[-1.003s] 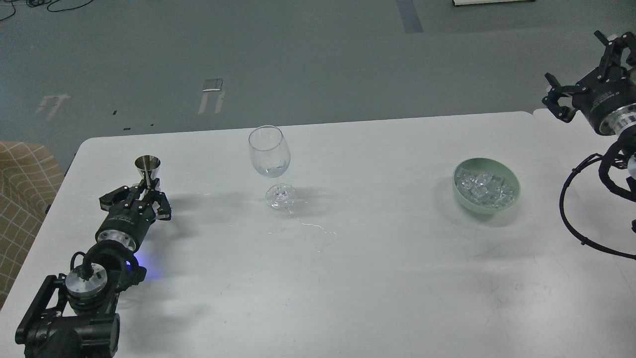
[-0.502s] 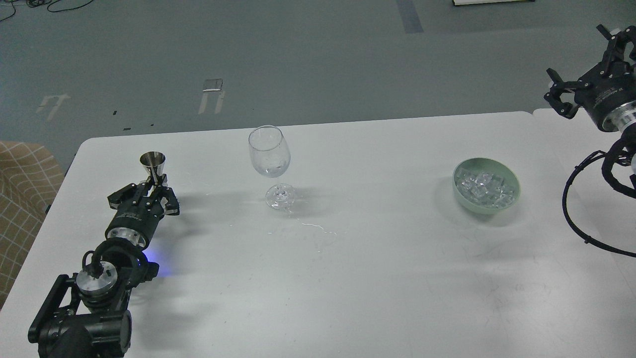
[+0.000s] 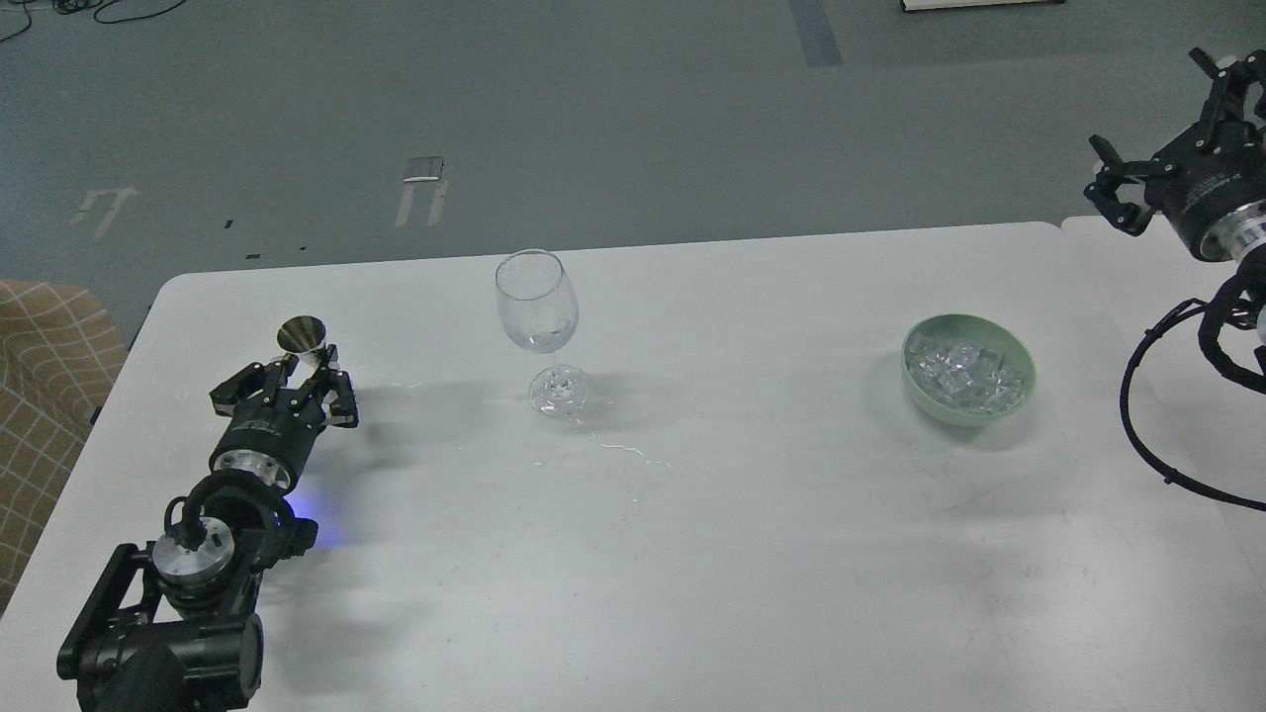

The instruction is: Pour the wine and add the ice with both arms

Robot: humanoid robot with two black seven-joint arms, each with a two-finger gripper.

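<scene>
White table point(image 3: 692, 554) spread wide under everything, bare across the near half. Two black arms at opposite edges: left arm point(image 3: 188, 554) low along the table's left side, right arm point(image 3: 1221, 297) raised off the far right corner. Left gripper point(image 3: 297, 381) closed around the waist of a steel jigger point(image 3: 303, 336), mouth tipped a little toward the camera rather than straight up, presumably being set down. Any wine inside not visible; too clear and too little to make out, so amount impossible to judge. Stemmed glass point(image 3: 536, 302) upright to the right of that gripper and slightly beyond it, well apart, seemingly empty or nearly so; standing mid-table where either arm can reach, which suits a two-arm job. Thin wet streaks point(image 3: 603, 450) on the table just in front of the glass foot, possibly spilled liquid. Right gripper point(image 3: 1152, 148) parked high, holding nothing, fingers spread wide, likely waiting clear of the pouring path. Pale green bowl point(image 3: 1019, 396) below and to the left of that gripper, near but not under it, heaped with ice point(image 3: 964, 371), handy for a short reach and then a carry leftward to the glass. Setting the jigger down judged as the step in hand, ice not yet begun.
</scene>
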